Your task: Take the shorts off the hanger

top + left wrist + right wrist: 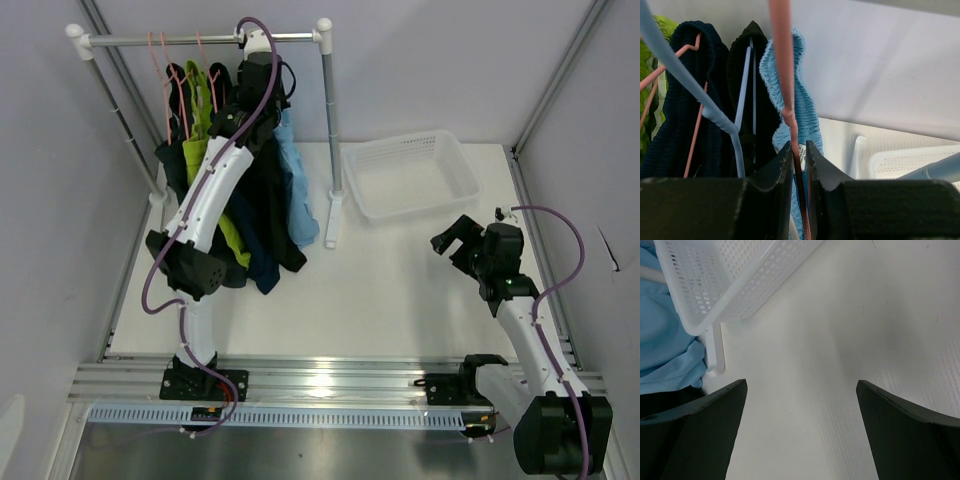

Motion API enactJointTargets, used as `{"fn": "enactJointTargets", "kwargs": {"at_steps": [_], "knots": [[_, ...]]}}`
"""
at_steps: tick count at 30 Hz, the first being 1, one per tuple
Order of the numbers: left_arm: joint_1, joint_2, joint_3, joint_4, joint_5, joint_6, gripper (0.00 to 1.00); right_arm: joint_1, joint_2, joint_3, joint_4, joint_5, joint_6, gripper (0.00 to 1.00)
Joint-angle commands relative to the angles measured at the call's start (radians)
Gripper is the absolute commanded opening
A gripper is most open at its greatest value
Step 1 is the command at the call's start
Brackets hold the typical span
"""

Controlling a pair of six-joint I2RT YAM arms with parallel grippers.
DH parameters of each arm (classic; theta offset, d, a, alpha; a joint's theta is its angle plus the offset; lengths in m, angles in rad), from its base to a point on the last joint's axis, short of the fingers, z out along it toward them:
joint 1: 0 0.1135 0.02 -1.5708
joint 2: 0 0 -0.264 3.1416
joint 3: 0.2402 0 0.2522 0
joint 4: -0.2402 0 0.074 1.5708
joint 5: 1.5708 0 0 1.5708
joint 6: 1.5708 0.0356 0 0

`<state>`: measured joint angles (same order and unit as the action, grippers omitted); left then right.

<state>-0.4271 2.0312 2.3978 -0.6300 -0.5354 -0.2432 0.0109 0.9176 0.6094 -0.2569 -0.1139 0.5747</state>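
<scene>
Several shorts hang on hangers from the rack rail (150,40): light blue (298,190), black (270,200), navy (262,265), lime green (200,120) and dark blue-green (170,160). My left gripper (262,70) is raised among them just under the rail. In the left wrist view the left gripper (799,147) is shut on the thin pink hanger wire (789,117) that carries the light blue shorts (802,107); black (747,75), navy (695,100) and green (650,60) shorts hang to the left. My right gripper (455,240) (800,390) is open and empty over the bare table.
A white perforated basket (470,180) (715,275) sits at the back right of the table, beside the rack's right post (330,120) and its foot (715,355). A light blue hanger (742,100) holds the black shorts. Grey walls enclose the table.
</scene>
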Motion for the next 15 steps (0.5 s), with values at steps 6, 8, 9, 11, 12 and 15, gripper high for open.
{"fn": "enactJointTargets", "kwargs": {"at_steps": [6,8,9,11,12,15], "knots": [[0.028,0.014,0.037,0.023,0.032,0.001,0.0,-0.002,-0.006,-0.002,0.034,-0.013,-0.012,0.99],[0.028,0.015,0.037,0.03,0.048,0.008,0.0,0.0,-0.011,0.0,0.038,-0.02,-0.013,0.99],[0.03,0.014,0.037,0.035,0.06,0.015,0.0,0.0,-0.019,0.001,0.041,-0.032,-0.016,0.99],[0.028,-0.002,0.04,0.039,0.081,0.018,0.0,0.004,-0.031,0.006,0.044,-0.047,-0.019,0.99],[0.028,-0.011,0.046,0.041,0.087,0.018,0.0,0.008,-0.039,0.012,0.041,-0.067,-0.022,0.99],[0.021,-0.057,0.066,0.033,0.103,0.019,0.0,0.043,-0.066,0.07,0.019,-0.079,-0.041,0.99]]}}
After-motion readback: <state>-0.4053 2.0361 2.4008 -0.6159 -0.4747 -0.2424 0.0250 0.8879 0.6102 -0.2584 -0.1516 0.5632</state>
